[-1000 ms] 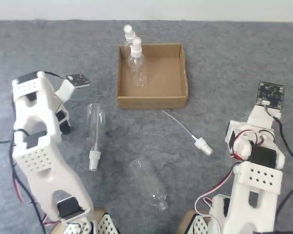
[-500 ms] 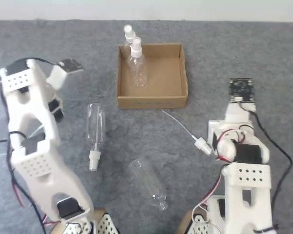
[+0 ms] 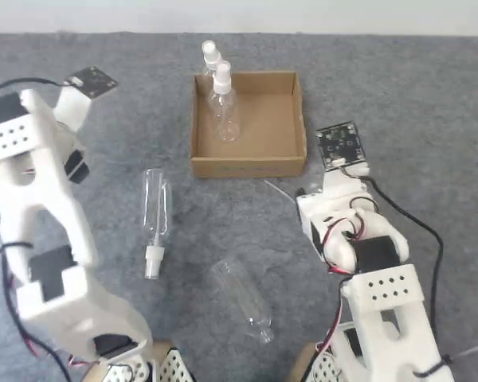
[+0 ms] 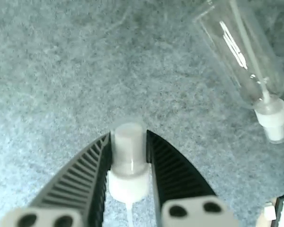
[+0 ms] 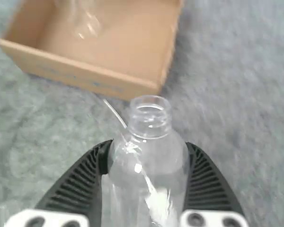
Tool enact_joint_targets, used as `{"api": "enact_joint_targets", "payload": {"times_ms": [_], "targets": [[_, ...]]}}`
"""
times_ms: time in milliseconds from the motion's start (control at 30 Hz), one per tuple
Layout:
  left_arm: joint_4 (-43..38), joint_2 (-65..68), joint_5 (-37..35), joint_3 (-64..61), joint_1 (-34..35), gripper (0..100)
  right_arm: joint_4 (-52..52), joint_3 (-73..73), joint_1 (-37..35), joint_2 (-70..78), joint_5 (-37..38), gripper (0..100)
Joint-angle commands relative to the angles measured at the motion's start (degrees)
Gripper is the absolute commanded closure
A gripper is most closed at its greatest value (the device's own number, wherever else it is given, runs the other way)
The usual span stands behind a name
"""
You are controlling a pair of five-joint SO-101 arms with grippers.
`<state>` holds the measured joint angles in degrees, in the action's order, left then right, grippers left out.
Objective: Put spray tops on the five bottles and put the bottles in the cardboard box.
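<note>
Over grey carpet [image 3: 398, 95], the right gripper [image 5: 149, 145], clamped on a bottle [image 5: 149, 175], has been swung inward. The left gripper [image 4: 128, 137], clamped on a top [image 4: 128, 165], has been lifted. Capping is thereby prepared.

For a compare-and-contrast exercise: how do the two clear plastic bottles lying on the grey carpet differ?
The clear plastic bottle nearer the brown cardboard box wears a white spray top; the clear plastic bottle farther from it has a bare open neck. The capped one lies almost square to the box front; the open one lies slanted. Both lie on their sides on the grey carpet, necks pointing away from the box.
</note>
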<state>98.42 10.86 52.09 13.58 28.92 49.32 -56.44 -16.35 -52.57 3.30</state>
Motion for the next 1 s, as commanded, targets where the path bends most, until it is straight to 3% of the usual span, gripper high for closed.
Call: {"api": "enact_joint_targets", "payload": {"times_ms": [0, 467, 733, 967], "targets": [[1.85, -13.19, -1.67, -3.47, -0.09, 99, -6.11, 0.97, -3.12, -1.80, 0.44, 90.5], [-10.20, -36.31, -18.11, -17.98, -0.18, 99, -18.59, 0.97, -13.67, -1.80, 0.35, 90.5], [-14.59, -44.75, -28.40, -24.22, -2.81, 99, -19.82, -0.35, -19.03, -1.80, 0.26, 90.5], [-20.31, -51.43, -39.74, -29.85, -6.86, 99, -19.82, -2.46, -19.65, -1.89, 0.26, 93.6]]}}
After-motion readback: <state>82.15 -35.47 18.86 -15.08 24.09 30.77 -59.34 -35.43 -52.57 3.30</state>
